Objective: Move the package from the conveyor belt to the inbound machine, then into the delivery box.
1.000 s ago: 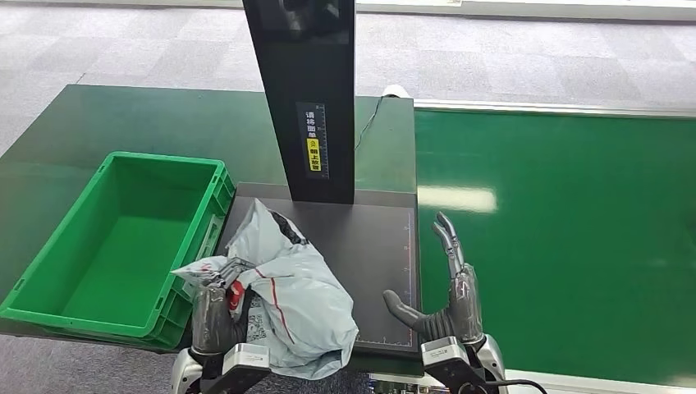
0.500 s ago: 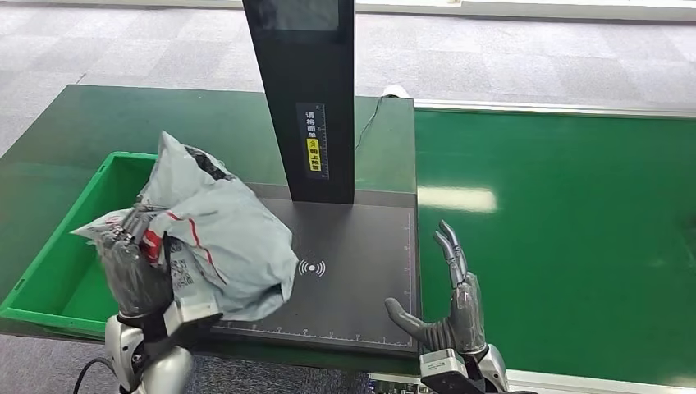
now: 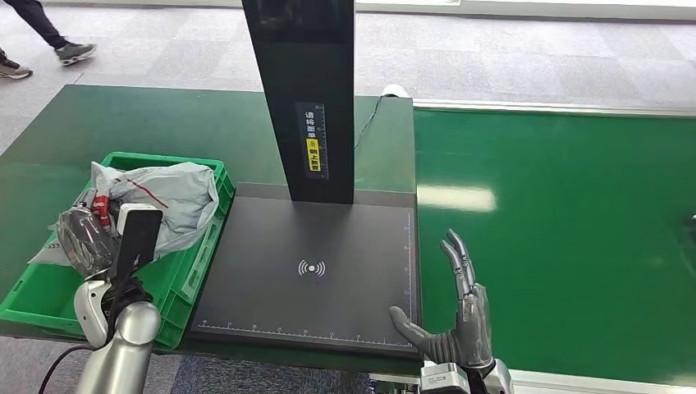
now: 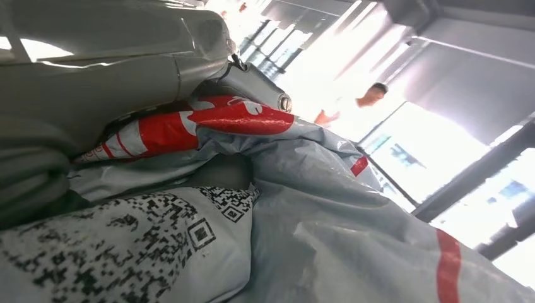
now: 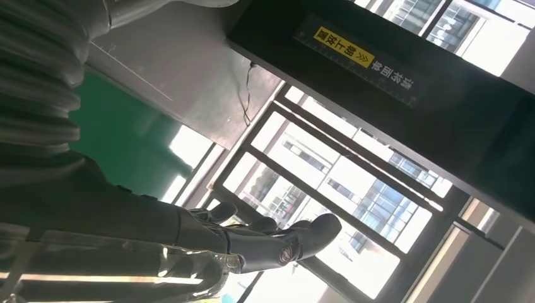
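The package (image 3: 168, 203), a crumpled grey plastic mail bag with red stripes and a printed label (image 4: 120, 252), hangs over the green delivery box (image 3: 197, 246). My left hand (image 3: 86, 234) grips it at its near end, above the box's front half. The bag's grey film and red print (image 4: 208, 120) lie right against that hand in the left wrist view. My right hand (image 3: 455, 308) is open, fingers spread and pointing up, at the front right corner of the inbound machine's black scan plate (image 3: 328, 271). The plate is bare. The green conveyor belt (image 3: 558, 238) lies to the right.
The machine's tall black post (image 3: 310, 98) rises at the back of the plate, with a yellow label on it. A dark green table (image 3: 164, 123) carries box and machine. A person's legs (image 3: 41, 37) cross the carpet at the far left.
My left hand has carried the package leftwards off the scan plate and over the green box. The right hand has hardly moved. A person has walked in at top left.
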Robot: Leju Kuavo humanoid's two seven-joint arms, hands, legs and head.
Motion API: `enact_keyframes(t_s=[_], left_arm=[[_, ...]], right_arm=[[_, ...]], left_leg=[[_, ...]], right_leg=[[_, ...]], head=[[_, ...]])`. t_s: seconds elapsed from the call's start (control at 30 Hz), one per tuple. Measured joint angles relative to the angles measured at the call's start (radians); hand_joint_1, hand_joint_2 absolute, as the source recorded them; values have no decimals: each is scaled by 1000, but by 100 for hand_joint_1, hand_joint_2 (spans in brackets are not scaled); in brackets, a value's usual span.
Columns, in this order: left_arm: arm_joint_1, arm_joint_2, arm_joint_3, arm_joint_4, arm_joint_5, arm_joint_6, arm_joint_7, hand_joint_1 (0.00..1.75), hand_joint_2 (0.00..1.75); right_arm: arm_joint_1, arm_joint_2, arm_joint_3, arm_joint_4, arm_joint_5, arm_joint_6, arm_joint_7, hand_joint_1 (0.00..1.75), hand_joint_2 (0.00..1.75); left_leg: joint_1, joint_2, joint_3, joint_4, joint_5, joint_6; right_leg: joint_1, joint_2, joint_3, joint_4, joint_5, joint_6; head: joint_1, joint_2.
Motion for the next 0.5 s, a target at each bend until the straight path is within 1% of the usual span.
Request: enact_keyframes(t_s=[0.03, 0.17, 0.33, 0.47, 0.5], left_arm=[[-6, 1, 11, 12, 3, -3, -2, 175, 175], [-28, 2, 35, 53, 0, -16, -6, 82, 175], [-65, 2, 45, 107, -33, -16, 8, 82, 175], [-79, 1, 48, 127, -33, -15, 9, 0, 175], [-81, 1, 48, 131, -33, -14, 8, 0, 175]], right_arm=[[1, 2, -2, -2, 1, 0, 1, 0, 175], [3, 9, -4, -5, 10, 2, 4, 0, 175], [3, 20, -4, -5, 21, 9, 14, 0, 175], [3, 24, -6, -5, 22, 12, 15, 0, 175], [3, 25, -7, -5, 22, 12, 16, 0, 175]], left_leg=[[0, 0, 0, 0, 0, 0], [0, 0, 0, 0, 0, 0], [0, 0, 0, 0, 0, 0], [0, 0, 0, 0, 0, 0], [0, 0, 0, 0, 0, 0]], right_leg=[[0, 0, 0, 0, 0, 0], [0, 0, 0, 0, 0, 0], [0, 0, 0, 0, 0, 0], [0, 0, 0, 0, 0, 0], [0, 0, 0, 0, 0, 0]], head=[[0, 0], [0, 0], [0, 0], [0, 0], [0, 0]])
